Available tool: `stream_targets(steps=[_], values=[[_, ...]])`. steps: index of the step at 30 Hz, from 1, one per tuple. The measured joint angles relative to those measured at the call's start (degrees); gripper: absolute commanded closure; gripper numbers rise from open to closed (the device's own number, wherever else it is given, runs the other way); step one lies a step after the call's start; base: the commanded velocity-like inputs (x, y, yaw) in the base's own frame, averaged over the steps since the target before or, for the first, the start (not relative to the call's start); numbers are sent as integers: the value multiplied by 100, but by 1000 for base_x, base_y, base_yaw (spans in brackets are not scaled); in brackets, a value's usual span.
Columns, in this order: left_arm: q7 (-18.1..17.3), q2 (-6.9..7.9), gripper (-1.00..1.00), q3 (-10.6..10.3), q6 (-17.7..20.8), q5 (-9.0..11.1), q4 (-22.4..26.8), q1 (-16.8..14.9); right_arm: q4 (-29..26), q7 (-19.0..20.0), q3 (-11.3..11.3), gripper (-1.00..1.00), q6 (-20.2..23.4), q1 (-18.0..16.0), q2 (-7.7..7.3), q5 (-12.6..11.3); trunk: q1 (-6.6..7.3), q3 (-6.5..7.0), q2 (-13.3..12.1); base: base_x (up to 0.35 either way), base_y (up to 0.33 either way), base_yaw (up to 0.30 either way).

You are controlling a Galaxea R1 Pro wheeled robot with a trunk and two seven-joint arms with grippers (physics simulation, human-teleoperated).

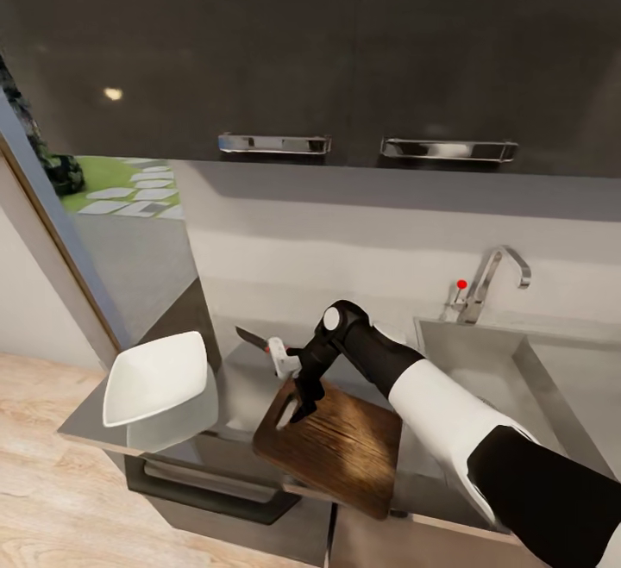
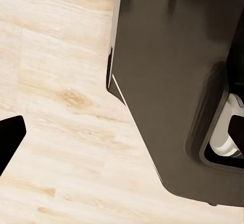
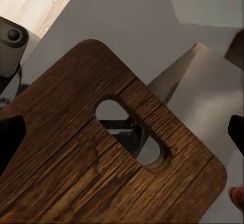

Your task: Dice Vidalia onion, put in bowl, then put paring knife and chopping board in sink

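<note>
The brown chopping board (image 1: pixel 341 452) lies on the grey countertop (image 1: pixel 237 387) left of the sink (image 1: pixel 483 361), its near corner hanging over the front edge. My right gripper (image 1: pixel 298 402) hovers open over the board's slotted end; in the right wrist view the slot (image 3: pixel 133 136) sits between the wide-apart fingers of the gripper (image 3: pixel 122 135). The paring knife (image 1: pixel 257 341) lies just behind that hand, dark blade pointing left. The white bowl (image 1: pixel 155 376) stands at the counter's left end. The Vidalia onion is out of view. My left gripper (image 2: pixel 122 132) hangs open over the floor.
A chrome tap (image 1: pixel 492 279) with a red knob (image 1: pixel 461 284) stands behind the sink, and my right forearm (image 1: pixel 448 417) crosses the basin's front. Dark wall cabinets (image 1: pixel 345 51) hang overhead. Light wooden floor (image 1: pixel 52 482) lies left of the counter, beside my dark base (image 2: pixel 173 91).
</note>
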State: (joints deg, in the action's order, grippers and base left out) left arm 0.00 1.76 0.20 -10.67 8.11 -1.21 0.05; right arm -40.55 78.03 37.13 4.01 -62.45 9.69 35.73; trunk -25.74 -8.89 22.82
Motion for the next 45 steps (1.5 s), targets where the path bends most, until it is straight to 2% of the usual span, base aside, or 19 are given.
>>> stream_targets(steps=[16,30,39,42,45], values=[[0,-12,-100,-1,-2,1,0,0,127,-27,0,-100,-17,0,-29,-8,-1,0,-1,26,-25,0],[2,0,-100,0,-11,0,0,0,140,-45,1,-100,-19,1,-22,-10,1,0,0,114,211,0],[0,0,-100,0,-2,1,-2,0,145,-44,0,-100,-25,0,-29,-8,-1,0,-1,41,53,0],[0,-3,-100,-5,-1,0,-3,1,168,-38,1,-100,-109,0,-35,-7,-1,0,-1,4,6,0],[0,-8,-100,-8,-1,1,-6,1,346,-3,2,-100,-450,1,-60,-3,-1,0,-1,0,1,0]])
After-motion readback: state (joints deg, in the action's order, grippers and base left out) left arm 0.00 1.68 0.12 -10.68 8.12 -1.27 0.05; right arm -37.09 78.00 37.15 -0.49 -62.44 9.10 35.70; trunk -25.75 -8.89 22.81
